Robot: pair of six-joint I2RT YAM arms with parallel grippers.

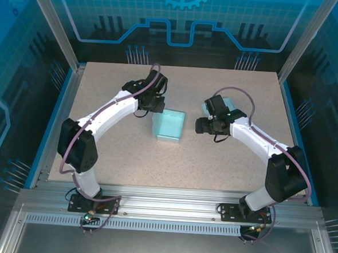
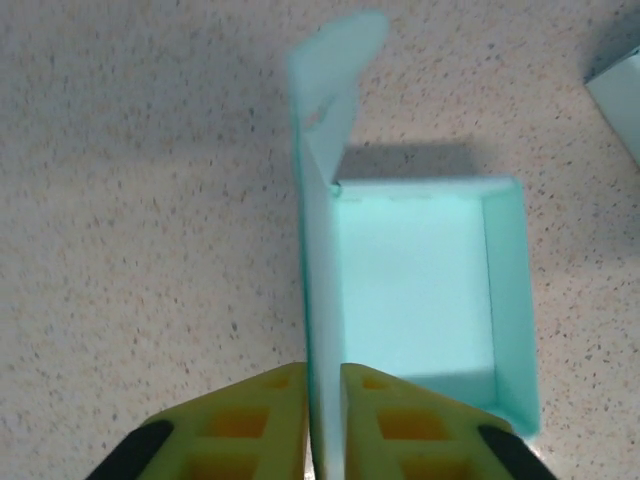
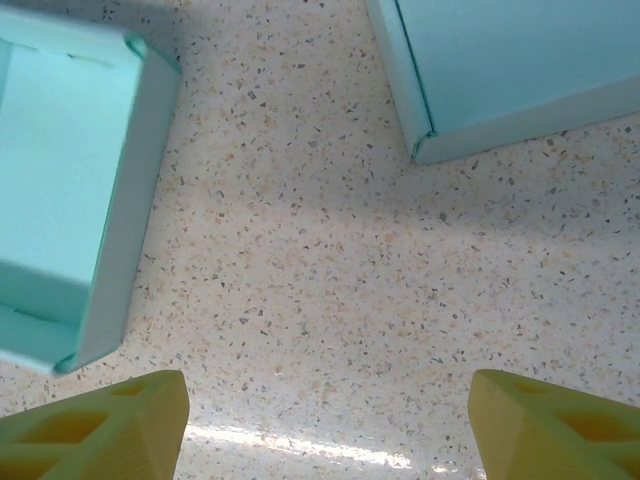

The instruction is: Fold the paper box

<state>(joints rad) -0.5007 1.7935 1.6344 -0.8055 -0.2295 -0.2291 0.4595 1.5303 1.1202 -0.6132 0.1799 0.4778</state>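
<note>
Two arms share the job: the left jaws pinch the upright flap [image 2: 318,250] of the paper box [image 1: 169,125] mid-table, probably to steer it inward. The right jaws gape wide and empty over bare table [image 3: 330,250] beside it, near a second teal piece [image 3: 500,60]. That table is speckled beige, walled by a blue, circuit-patterned enclosure [image 1: 181,24].

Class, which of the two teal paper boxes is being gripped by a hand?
The open box mid-table: the left hand pinches its upright flap. The other box lies ungripped.
</note>
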